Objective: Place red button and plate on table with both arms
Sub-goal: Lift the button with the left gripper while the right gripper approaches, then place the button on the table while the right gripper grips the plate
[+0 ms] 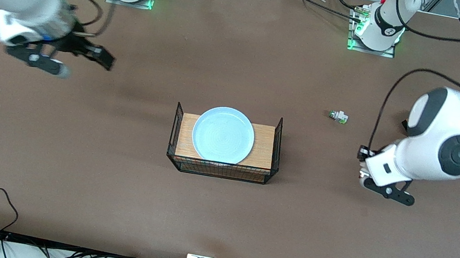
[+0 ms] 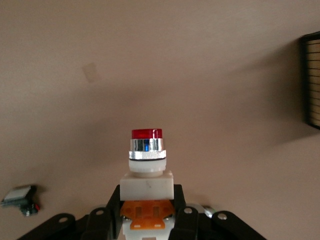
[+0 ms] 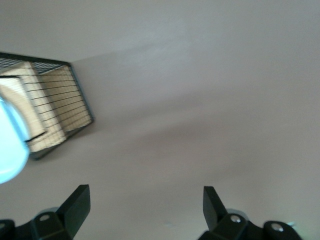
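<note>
The red button (image 2: 146,165) sits clamped in our left hand (image 1: 383,186), cap pointing away from the wrist, hanging over bare desk (image 1: 107,183) toward the left arm's end, presumably so it can be set down clear of the basket (image 1: 221,167). The plate (image 1: 223,134) rests on the basket's wooden top at mid-desk, not yet lifted. Farther off lies a green-tipped piece (image 1: 338,116). Our right hand (image 1: 67,60) hovers over the right arm's end, fingers spread wide and empty, likely ready for the plate.
</note>
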